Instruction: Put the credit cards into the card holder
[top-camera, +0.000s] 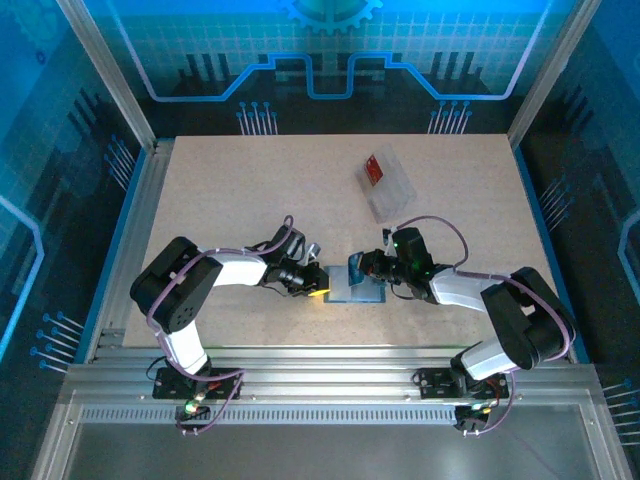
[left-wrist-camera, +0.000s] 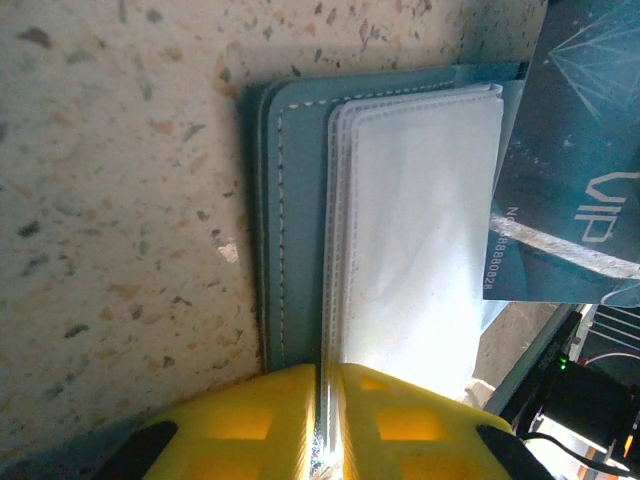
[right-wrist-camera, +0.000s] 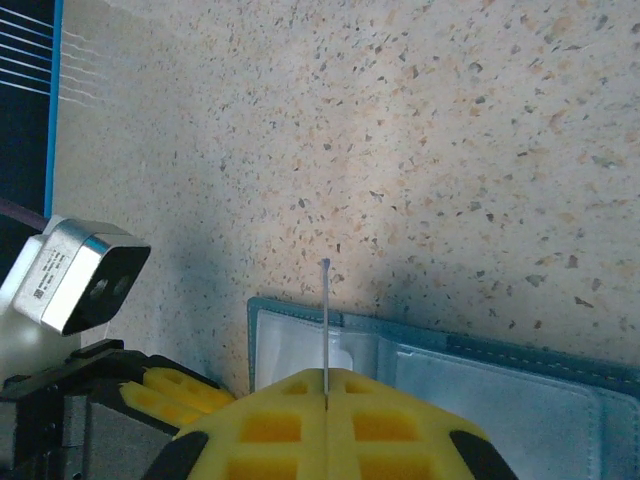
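The left tool (left-wrist-camera: 325, 385), at 9 o'clock of the card holder (left-wrist-camera: 300, 200), is pinched shut on that wallet's edge. The wallet lies open on the tabletop (top-camera: 250, 200). At its 3 o'clock, the right tool (right-wrist-camera: 326, 385) is clamped tight on the blue card (left-wrist-camera: 570, 150). The red card (top-camera: 376, 168) lies in the clear tray (top-camera: 392, 195) at 1 o'clock.

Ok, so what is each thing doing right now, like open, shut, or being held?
card holder: open, lying on the table.
blue card: held on its edge, at the card holder.
red card: lying in the clear tray.
left gripper: shut on the card holder's pocket edge.
right gripper: shut on the blue card.
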